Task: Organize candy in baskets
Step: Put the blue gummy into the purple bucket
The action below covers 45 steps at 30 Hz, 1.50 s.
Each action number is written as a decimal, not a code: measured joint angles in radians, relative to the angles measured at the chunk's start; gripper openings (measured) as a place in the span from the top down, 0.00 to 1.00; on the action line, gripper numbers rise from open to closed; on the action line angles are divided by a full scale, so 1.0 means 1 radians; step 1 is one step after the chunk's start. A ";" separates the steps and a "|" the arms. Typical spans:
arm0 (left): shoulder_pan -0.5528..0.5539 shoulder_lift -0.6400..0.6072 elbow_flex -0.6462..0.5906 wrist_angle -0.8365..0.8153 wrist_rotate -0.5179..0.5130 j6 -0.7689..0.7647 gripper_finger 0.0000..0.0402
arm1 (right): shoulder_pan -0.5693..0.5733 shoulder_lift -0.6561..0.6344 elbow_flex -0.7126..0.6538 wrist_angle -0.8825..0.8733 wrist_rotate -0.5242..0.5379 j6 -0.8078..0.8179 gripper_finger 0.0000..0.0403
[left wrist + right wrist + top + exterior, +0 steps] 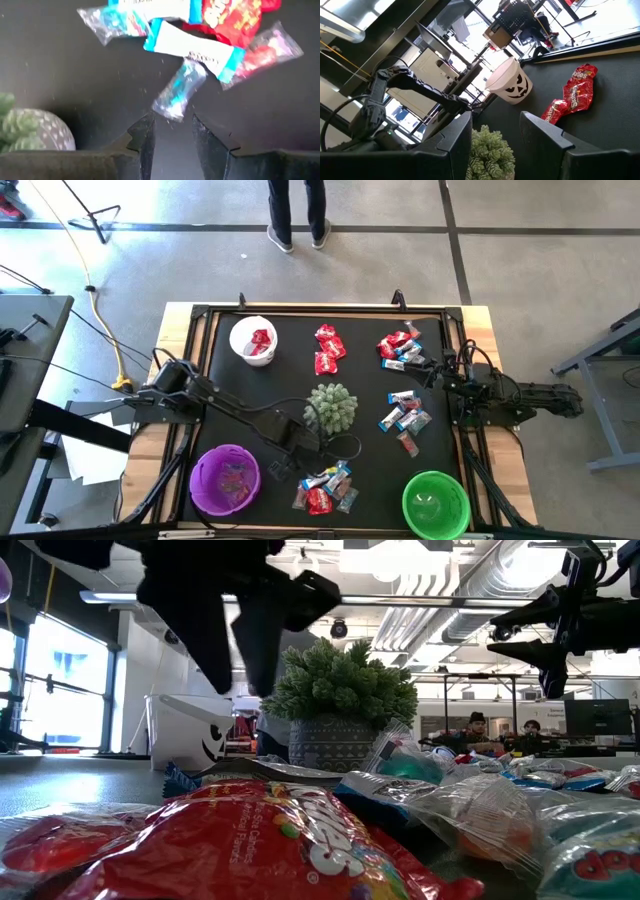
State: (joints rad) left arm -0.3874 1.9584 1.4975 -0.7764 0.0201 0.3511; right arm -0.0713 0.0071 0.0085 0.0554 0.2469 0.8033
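My left gripper (172, 131) is open and points steeply down over the near pile of candy (325, 485), between the purple basket (225, 478) and the green basket (435, 502). Its fingertips stand on either side of the lower end of a blue clear-wrapped candy (179, 90) lying on the black mat, without touching it. In the low view the left gripper (240, 685) hangs above the mat. The white basket (253, 340) at the far left holds a red candy. My right gripper (495, 135) waits open and level at the table's right edge.
A spiky green plant (330, 408) in a pot stands mid-table, just far of my left gripper. More candy lies in groups: red packs (328, 348), a mixed heap (400, 348) and blue-silver ones (405, 418). A person's legs (297, 215) show beyond the far edge.
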 joint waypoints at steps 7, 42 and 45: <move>-0.005 0.074 0.000 0.060 0.022 0.001 0.72 | 0.000 0.002 0.000 0.000 0.000 0.000 0.60; 0.021 0.132 0.000 0.067 0.049 -0.130 0.72 | 0.000 0.008 0.000 0.000 0.000 0.000 0.60; 0.021 0.141 0.000 0.071 0.049 -0.141 0.72 | 0.000 0.008 0.000 0.000 0.000 0.000 0.60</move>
State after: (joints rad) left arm -0.3668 2.0995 1.4979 -0.7052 0.0693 0.2102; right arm -0.0711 0.0147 0.0085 0.0555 0.2469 0.8033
